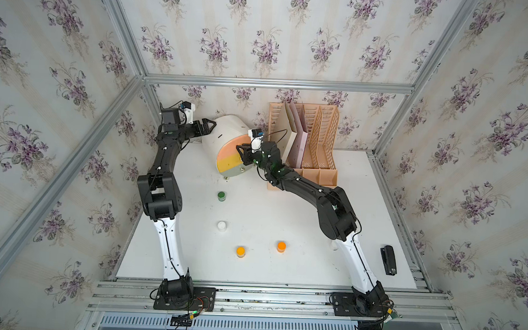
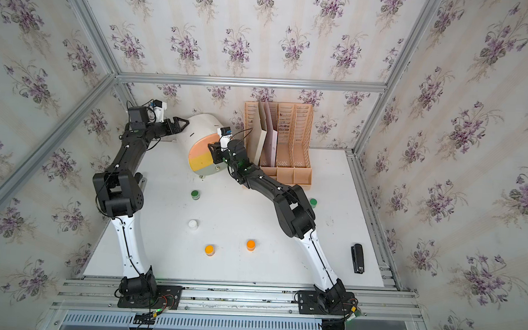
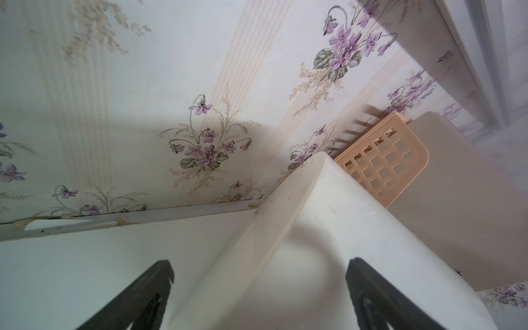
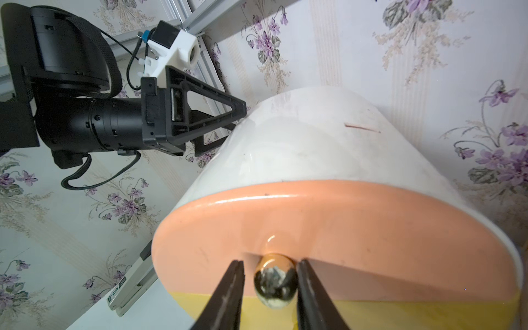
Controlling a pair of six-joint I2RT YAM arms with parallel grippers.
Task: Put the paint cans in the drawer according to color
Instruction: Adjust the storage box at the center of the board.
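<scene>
Writing: hardly any legible. A sticker on the alu rail at the table edge has a few chars, unreadable. The green paint can has a pale label band w/ print too small. The black stapler, far right of the table, carries a tiny pale tag, also unreadable. Other stuff: a peach lattice file rack stands at the back w/ a couple of pale folders in it, just right of the drawer chest. The chest is a white rounded shell at the back centre w/ its front turned twd the right arm, and its peach-pink front, yellow front and grey-green front are all flush. Cans stand loose on the table, well apart from the chest: the green one nearest it, a white can below that, and two orange ones nearer the arm bases. A second green can shows beside the right arm in a top view only; elsewhere the arm hides it. The right forearm also covers the rack's lower left corner. Left gripper is spread as wide as it goes, its fingers on either side of the chest's rear edge, nothing held. Right gripper is at the peach-pink front, its fingers narrowed around the gold knob. One finger is at the knob and there's a sliver of gap on the other side, so can't tell if it truly pinches.
</scene>
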